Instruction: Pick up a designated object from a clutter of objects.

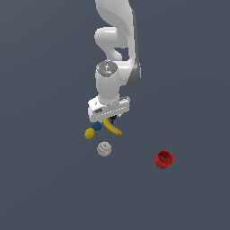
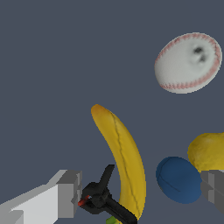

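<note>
The long curved yellow banana (image 1: 112,128) lies on the dark floor just under my gripper (image 1: 107,117). In the wrist view the banana (image 2: 124,157) runs between my two fingers, and the gripper (image 2: 140,194) is open wide around it. One grey finger (image 2: 68,194) is beside a tiny black item (image 2: 103,199) that touches the banana's near end. The other finger (image 2: 214,192) is beside the blue ball (image 2: 178,179). The gripper holds nothing. In the exterior view the fingertips are hidden behind the hand.
A blue ball (image 1: 96,126) and a yellow ball (image 1: 90,133) sit close to the banana, toward the exterior view's left. The yellow ball (image 2: 210,151) and the white red-stitched baseball (image 2: 188,62) (image 1: 104,148) are close by. A red cup (image 1: 164,159) stands apart at the exterior view's right.
</note>
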`<move>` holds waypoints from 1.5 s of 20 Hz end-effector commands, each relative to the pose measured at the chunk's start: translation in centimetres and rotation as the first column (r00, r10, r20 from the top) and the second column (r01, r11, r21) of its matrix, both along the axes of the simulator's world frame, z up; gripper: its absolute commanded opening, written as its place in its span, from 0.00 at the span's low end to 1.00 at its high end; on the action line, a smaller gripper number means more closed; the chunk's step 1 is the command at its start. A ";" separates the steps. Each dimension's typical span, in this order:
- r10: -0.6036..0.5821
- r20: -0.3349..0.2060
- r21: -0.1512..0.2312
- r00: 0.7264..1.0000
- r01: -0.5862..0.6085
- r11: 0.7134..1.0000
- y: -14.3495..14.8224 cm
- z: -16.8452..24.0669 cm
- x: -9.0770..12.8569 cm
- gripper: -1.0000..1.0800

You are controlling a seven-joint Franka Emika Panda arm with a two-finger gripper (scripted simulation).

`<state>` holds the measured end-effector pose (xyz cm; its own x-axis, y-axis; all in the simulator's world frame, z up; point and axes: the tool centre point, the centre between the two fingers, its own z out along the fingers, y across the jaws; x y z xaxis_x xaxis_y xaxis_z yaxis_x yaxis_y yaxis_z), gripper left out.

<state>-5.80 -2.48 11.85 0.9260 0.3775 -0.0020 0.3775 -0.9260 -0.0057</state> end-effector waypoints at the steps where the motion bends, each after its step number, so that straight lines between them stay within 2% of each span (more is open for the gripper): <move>1: 0.036 0.002 -0.001 0.999 -0.036 0.999 -0.2 -1.5 -1.0 0.96; 12: 0.119 0.004 -0.004 0.993 -0.119 0.993 -0.7 -4.8 -3.6 0.96; 21: 0.120 0.003 -0.004 0.993 -0.120 0.993 -0.7 -5.5 -3.7 0.96; 30: 0.121 0.004 -0.005 0.993 -0.121 0.993 -0.7 -8.8 -3.8 0.96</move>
<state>-9.12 -2.77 4.05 0.8688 0.4950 0.0100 0.4950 -0.8689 0.0048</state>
